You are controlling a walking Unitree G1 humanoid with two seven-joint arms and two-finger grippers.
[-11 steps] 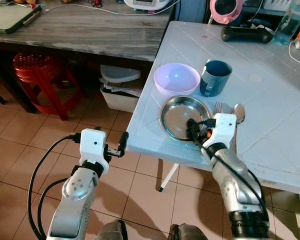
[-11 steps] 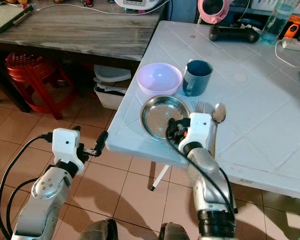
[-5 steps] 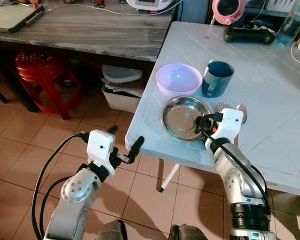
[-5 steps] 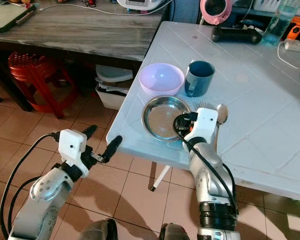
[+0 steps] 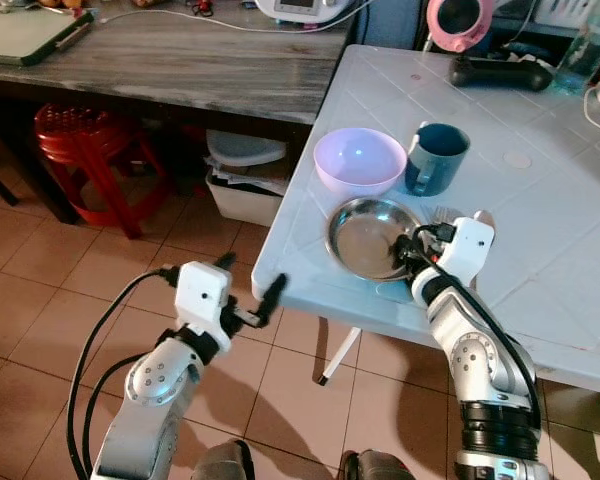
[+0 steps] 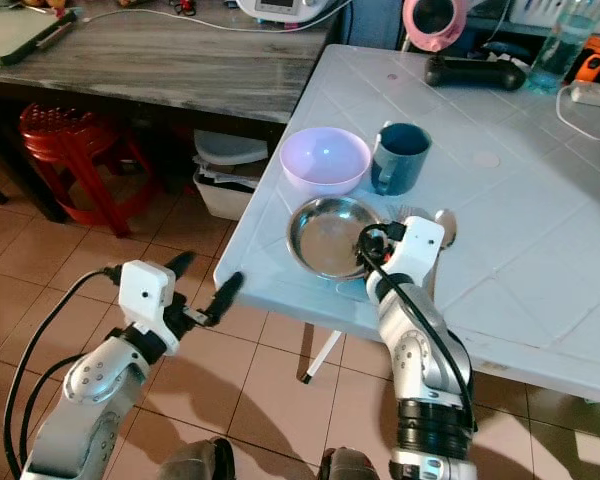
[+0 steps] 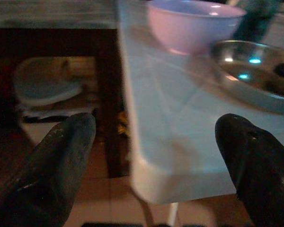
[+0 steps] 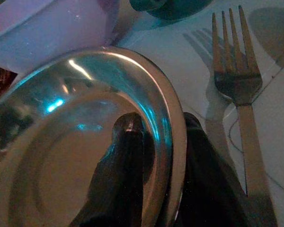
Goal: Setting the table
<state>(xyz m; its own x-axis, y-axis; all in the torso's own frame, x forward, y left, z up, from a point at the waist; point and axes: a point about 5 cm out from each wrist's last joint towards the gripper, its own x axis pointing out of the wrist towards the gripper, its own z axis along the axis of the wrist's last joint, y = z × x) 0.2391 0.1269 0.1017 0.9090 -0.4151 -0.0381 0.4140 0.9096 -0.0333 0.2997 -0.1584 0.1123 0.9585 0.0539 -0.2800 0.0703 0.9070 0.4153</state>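
My right fingers (image 8: 154, 189) pinch the rim of the steel plate (image 5: 370, 237) near the white worktop's (image 5: 540, 200) edge.

One finger sits inside the plate, the other outside. The fork (image 8: 239, 90) lies just beside it, the lilac bowl (image 5: 359, 160) and blue mug (image 5: 435, 157) behind. My left fingers (image 5: 248, 292) are spread apart, off the worktop's corner over the tiled floor (image 5: 40, 260).

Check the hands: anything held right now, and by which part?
The right hand holds the steel plate by its near rim, one finger inside the rim and one outside. The left hand is open off the table's corner, holding nothing.
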